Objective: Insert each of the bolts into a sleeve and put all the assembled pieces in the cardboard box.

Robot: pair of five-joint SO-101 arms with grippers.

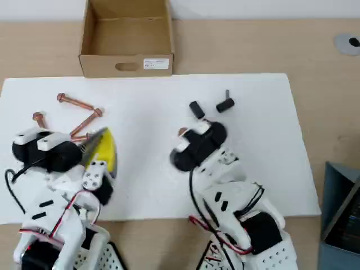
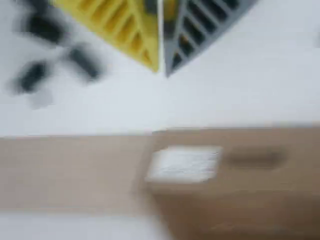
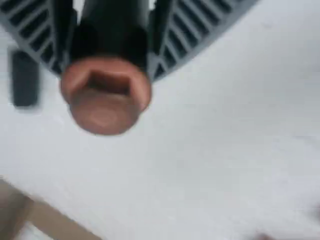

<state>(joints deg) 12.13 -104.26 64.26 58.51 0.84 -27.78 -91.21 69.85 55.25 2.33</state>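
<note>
The cardboard box (image 1: 126, 39) stands open at the table's far edge, beyond the white mat (image 1: 146, 169). Four copper bolts (image 1: 76, 102) lie loose on the mat's left part, just ahead of my left gripper (image 1: 102, 134). In the left wrist view its yellow and grey fingers (image 2: 161, 70) meet at the tips, shut, with nothing showing between them, and the box (image 2: 225, 175) lies ahead. My right gripper (image 3: 107, 75) is shut on a black sleeve with a copper bolt head (image 3: 105, 95) sticking out of it. Two loose black sleeves (image 1: 196, 109) lie just beyond it.
A grey disc (image 1: 347, 43) sits on the bare wood at the far right. A dark grey container (image 1: 340, 214) stands off the mat at the right edge.
</note>
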